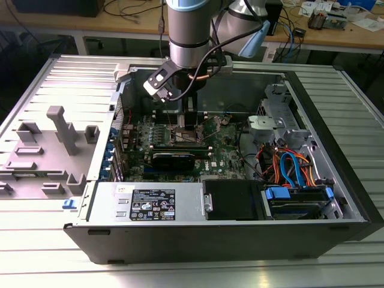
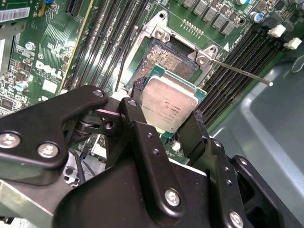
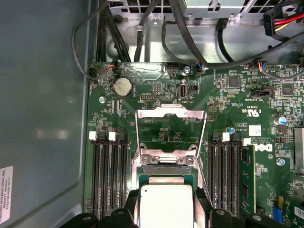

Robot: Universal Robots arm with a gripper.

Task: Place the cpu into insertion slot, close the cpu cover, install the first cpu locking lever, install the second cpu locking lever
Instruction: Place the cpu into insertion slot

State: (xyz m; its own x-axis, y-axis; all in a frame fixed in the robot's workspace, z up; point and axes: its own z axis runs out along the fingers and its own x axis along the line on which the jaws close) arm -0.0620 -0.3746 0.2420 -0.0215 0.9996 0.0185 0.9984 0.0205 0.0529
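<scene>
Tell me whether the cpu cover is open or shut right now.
Open. In the first wrist view the cpu cover stands hinged back off the insertion slot, green board showing through its cut-out.

We record the arm standing near vertical in the exterior view, with the wrist pointing straight down. In the second wrist view the gripper has its two black fingers pressed against opposite edges of the cpu, whose metal top faces the wrist.

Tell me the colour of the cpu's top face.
The cpu top is silver-grey metal with a green border, clearest in the second wrist view.
</scene>
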